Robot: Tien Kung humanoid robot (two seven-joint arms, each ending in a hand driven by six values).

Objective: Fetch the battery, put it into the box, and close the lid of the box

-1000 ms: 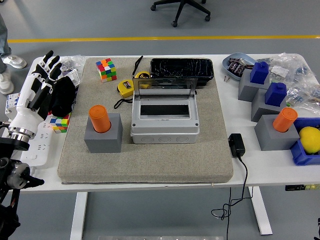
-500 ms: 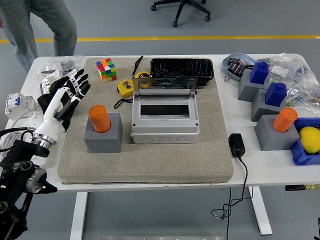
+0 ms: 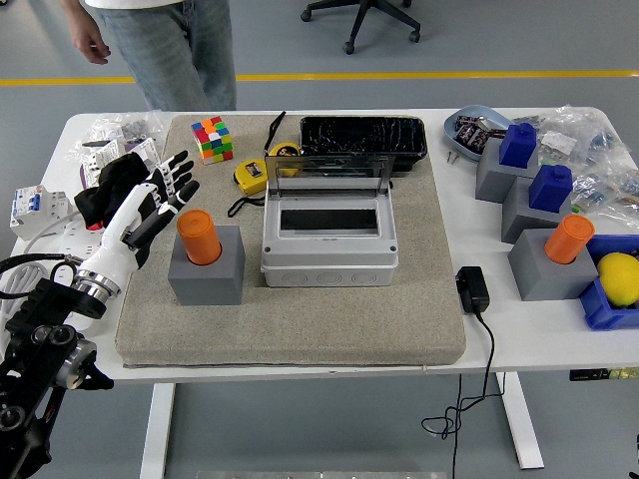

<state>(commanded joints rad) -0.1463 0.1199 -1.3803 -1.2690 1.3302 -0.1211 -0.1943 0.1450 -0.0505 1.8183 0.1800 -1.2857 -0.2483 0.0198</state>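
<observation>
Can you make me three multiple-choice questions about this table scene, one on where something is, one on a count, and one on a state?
1. Where does the left hand sit?
A. Just left of the orange cylinder on the mat
B. Inside the grey box
C. Over the blue bin

2. How many orange cylinders stand in grey blocks?
A. One
B. Two
C. Four

3. What state is the grey box's lid in?
A. Shut flat
B. Raised open
C. Removed and lying on the table

Answers:
1 A, its spread fingers are beside the orange cylinder in the grey block.
2 B, one on the mat and a second orange cylinder at the right.
3 B, the clear lid stands up behind the grey box, whose opening is uncovered.
</observation>
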